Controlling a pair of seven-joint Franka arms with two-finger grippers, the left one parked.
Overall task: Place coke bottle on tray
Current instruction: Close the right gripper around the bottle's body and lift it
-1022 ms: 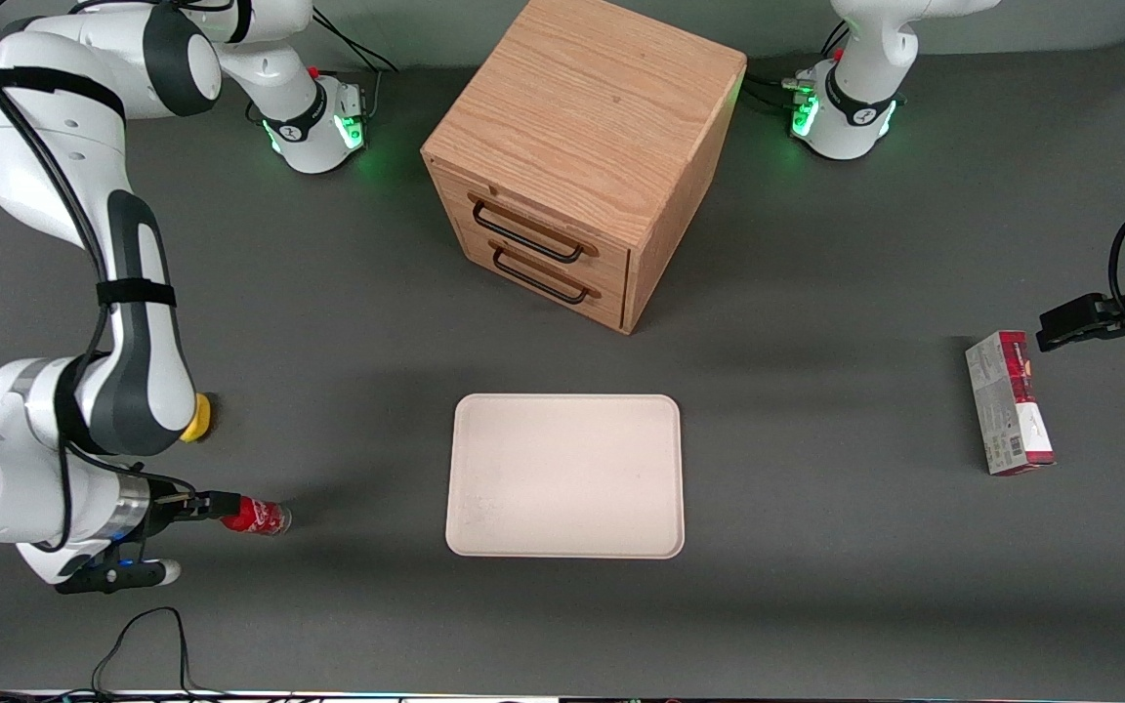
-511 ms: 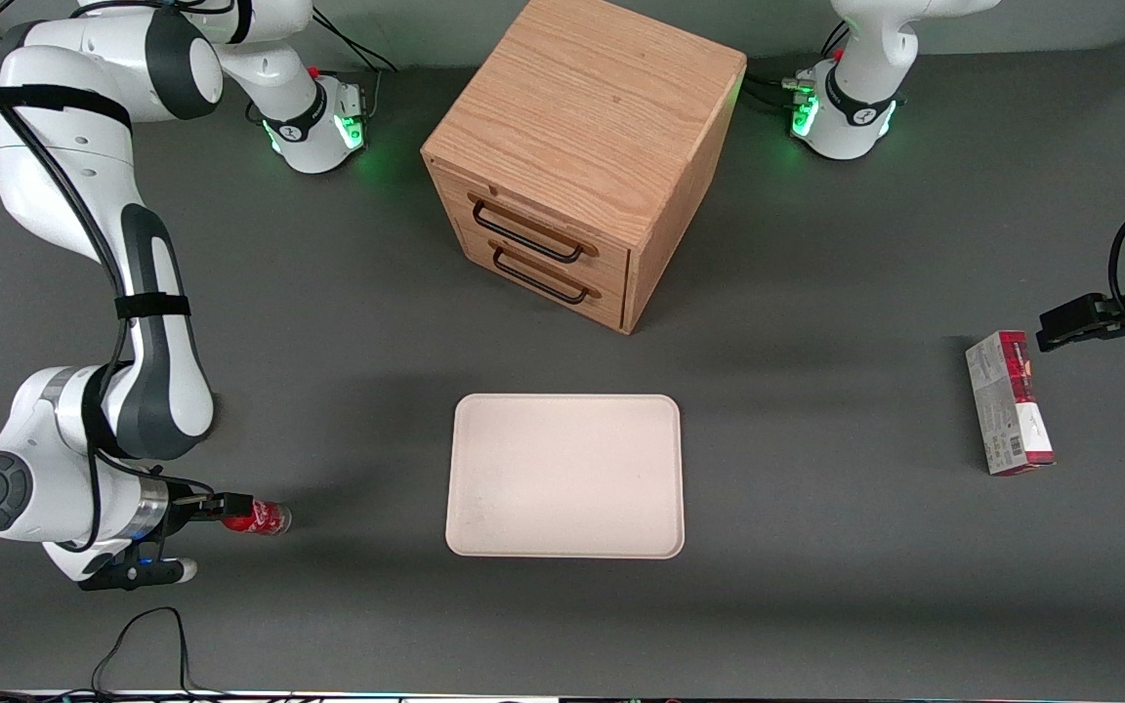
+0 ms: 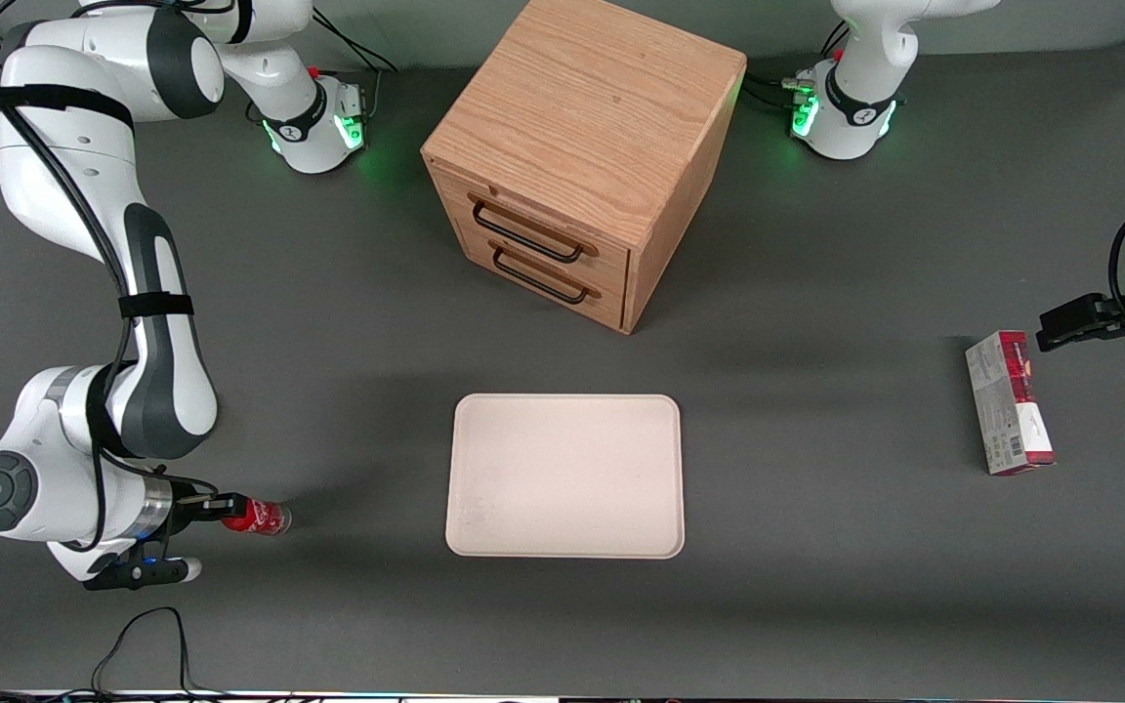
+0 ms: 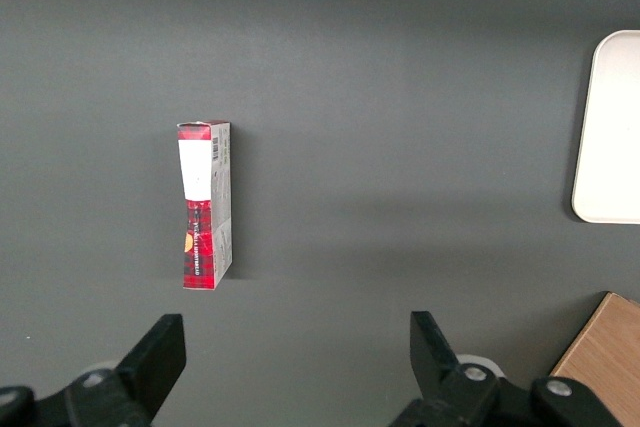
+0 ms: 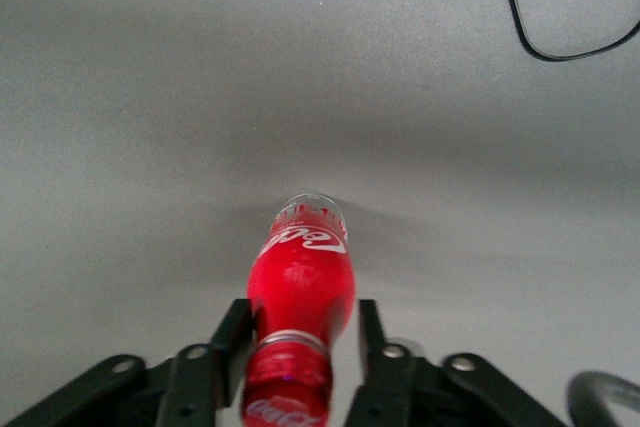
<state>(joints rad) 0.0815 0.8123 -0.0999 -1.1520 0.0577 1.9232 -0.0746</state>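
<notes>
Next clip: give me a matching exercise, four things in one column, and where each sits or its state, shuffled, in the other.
1. coke bottle
2. tray
3. carton
4. gripper

A. lies toward the parked arm's end of the table
B. nothing on it, in front of the drawer cabinet
C. fingers either side of the bottle's neck
D. on the table near the working arm

Pairs: 1-D, 2-B, 3-A, 4-C

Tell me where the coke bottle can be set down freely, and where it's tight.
The tray is bare across its whole surface. The table between it and the coke bottle is bare too. The gripper straddles the bottle's neck, not visibly clamped. It gets tighter near the wooden drawer cabinet; a carton lies toward the parked arm's end.
</notes>
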